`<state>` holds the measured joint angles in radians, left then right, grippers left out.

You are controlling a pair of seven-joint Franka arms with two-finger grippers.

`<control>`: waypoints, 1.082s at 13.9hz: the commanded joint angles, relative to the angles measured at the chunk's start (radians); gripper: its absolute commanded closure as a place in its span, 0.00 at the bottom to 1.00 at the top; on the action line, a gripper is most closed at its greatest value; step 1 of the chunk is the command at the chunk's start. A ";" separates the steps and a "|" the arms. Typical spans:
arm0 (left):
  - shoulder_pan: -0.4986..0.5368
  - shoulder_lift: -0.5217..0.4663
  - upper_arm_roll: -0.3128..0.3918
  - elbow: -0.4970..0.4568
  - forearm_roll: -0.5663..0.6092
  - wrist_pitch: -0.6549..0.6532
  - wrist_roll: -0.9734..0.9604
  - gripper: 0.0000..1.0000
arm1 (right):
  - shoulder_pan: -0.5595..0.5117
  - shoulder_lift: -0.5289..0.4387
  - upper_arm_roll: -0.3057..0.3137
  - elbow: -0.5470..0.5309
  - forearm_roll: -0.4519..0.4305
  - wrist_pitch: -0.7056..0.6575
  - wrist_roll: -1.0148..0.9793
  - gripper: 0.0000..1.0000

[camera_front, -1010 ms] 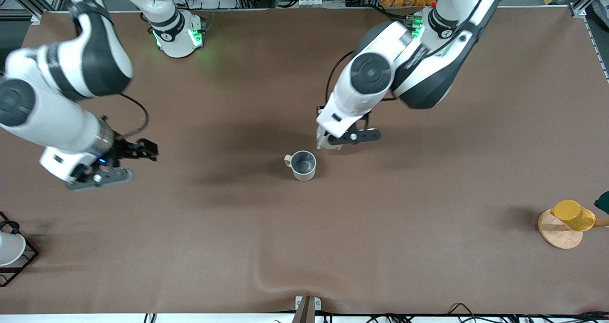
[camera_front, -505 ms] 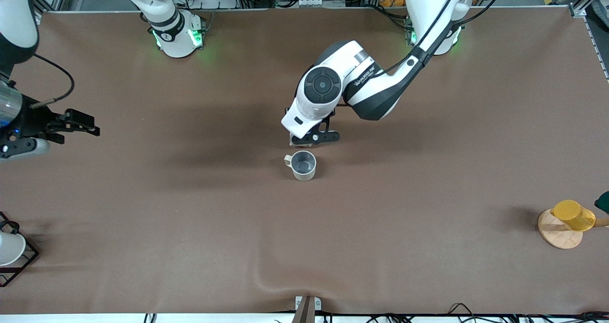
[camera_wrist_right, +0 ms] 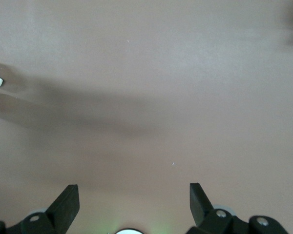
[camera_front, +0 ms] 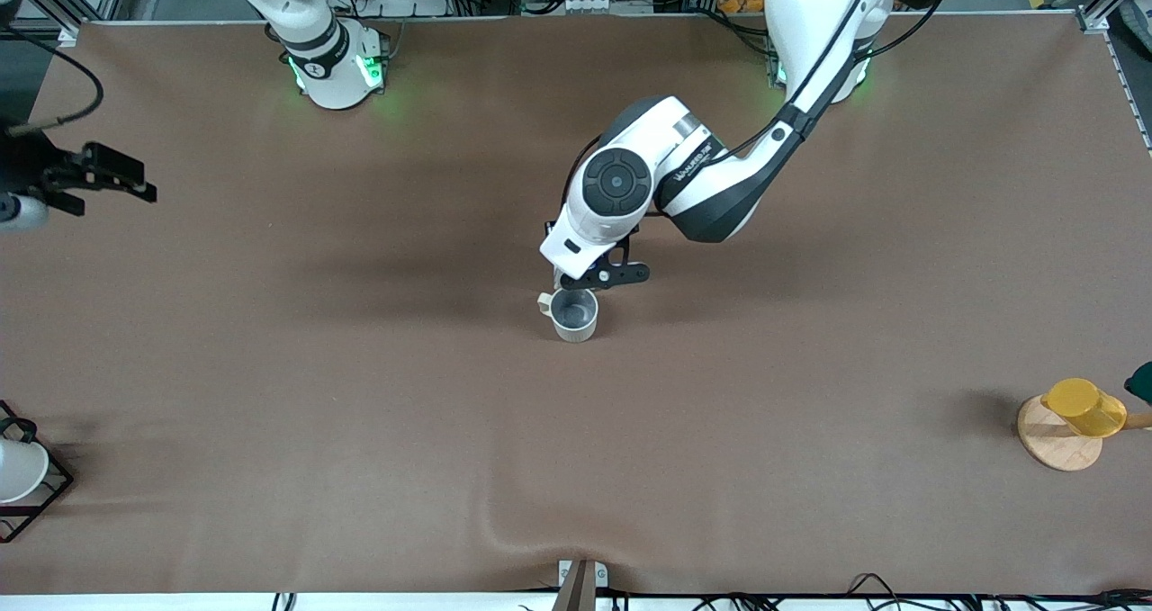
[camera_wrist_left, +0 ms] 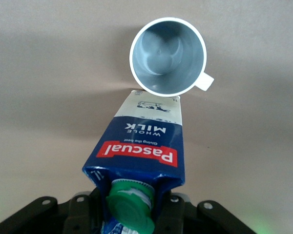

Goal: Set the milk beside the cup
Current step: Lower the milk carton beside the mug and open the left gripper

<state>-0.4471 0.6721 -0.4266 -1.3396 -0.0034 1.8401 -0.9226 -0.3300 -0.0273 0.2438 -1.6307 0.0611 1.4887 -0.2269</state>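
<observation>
Left gripper (camera_front: 565, 280) pinching milk (camera_wrist_left: 142, 146) by its top, just over the table beside the cup (camera_front: 574, 313)
Carton base sits right at the cup rim below the jaws; right gripper (camera_wrist_right: 132, 200) spread wide, waits over bare table (camera_front: 360, 431) at the right arm's end

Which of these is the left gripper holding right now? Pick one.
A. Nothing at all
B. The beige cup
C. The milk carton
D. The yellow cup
C: in the left wrist view the left gripper is shut on the milk carton at its green-capped top, with the carton's white lower end right beside the beige cup.
</observation>
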 commanded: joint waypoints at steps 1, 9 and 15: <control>-0.015 0.015 0.008 0.020 0.025 -0.015 -0.007 0.59 | 0.037 -0.040 -0.001 0.011 -0.064 -0.063 0.021 0.00; -0.036 0.037 0.008 0.016 0.071 -0.028 -0.012 0.55 | 0.271 -0.020 -0.224 0.078 -0.064 -0.093 0.116 0.00; -0.038 0.029 0.009 0.016 0.072 -0.028 -0.056 0.00 | 0.279 -0.011 -0.239 0.086 -0.072 -0.085 0.110 0.00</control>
<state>-0.4743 0.6971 -0.4236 -1.3401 0.0480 1.8265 -0.9291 -0.0704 -0.0558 0.0208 -1.5731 0.0100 1.4108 -0.1278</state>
